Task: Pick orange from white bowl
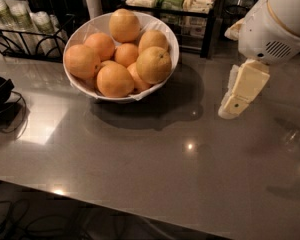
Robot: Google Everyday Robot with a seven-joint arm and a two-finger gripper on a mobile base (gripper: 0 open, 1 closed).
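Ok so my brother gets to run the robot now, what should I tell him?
Gripper: hangs over the grey table, right of the white bowl, apart from it, holding no fruit.
Orange: the big yellowish one with the dark stem dot, at the bowl's right front, piled among other fruits.
Done: nothing picked yet.
Left: reach the bowl, grasp that orange, lift it out.

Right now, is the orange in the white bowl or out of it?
In. The orange rests on the other fruits inside the white bowl; the gripper hangs above the table, apart from the bowl.
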